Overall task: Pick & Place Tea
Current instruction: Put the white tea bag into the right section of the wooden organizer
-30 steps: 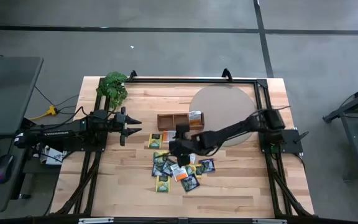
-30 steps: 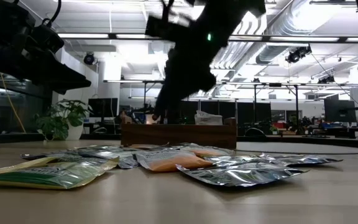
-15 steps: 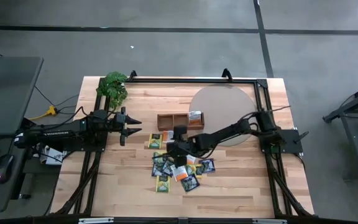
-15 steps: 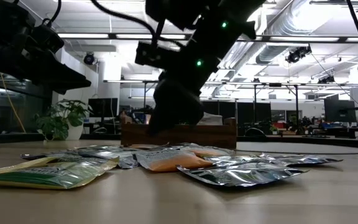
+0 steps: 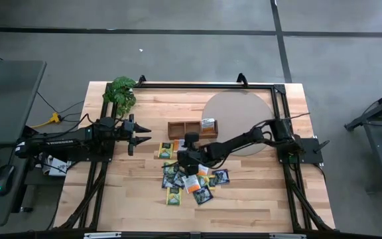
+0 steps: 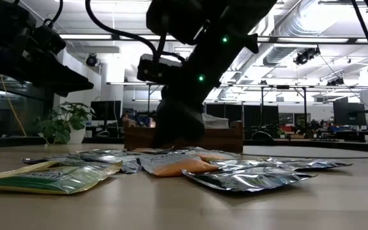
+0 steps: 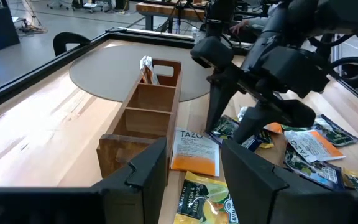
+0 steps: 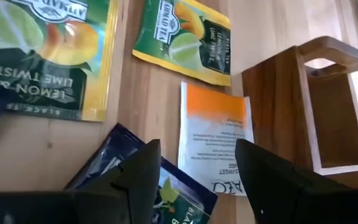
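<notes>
Several tea sachets (image 5: 194, 182) lie flat in a loose heap on the wooden table, in front of the brown tray (image 5: 184, 128). One more sachet (image 7: 146, 68) stands in the tray's end compartment. My right gripper (image 5: 180, 161) slants down, open, low over the heap's far edge. In the right wrist view its fingers straddle an orange-white sachet (image 8: 215, 140) and a dark blue one (image 8: 114, 165); I see no touch. My left gripper (image 5: 144, 136) waits open and level at the table's left.
A round beige mat (image 5: 241, 113) lies behind and right of the tray. A leafy plant (image 5: 121, 93) stands at the far left corner. A black frame (image 5: 204, 85) runs along the table's far and side edges. Bare wood lies toward the near edge.
My right gripper has sunk toward the sachets and drifted slightly toward the table's left and near edge, staying open. The sachets have not moved.
</notes>
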